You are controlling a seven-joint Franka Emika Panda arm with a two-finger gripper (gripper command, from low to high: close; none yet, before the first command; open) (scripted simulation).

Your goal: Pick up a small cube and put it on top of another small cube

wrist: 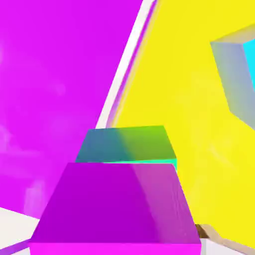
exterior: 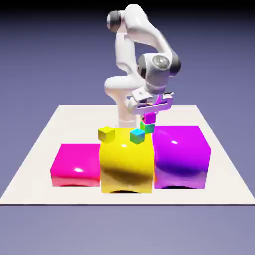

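On the big yellow block (exterior: pixel 125 164), the tiny purple-magenta cube (exterior: pixel 149 118) sits squarely on the tiny green cube (exterior: pixel 148 127) — stacked! Just above hangs the gripper (exterior: pixel 151 106), and its jaws look closed with the cube still held, though that view is small. Nearby: the tiny cyan-blue cube (exterior: pixel 137 136), plus 1 tiny yellow cube (exterior: pixel 106 133) on the big yellow block.
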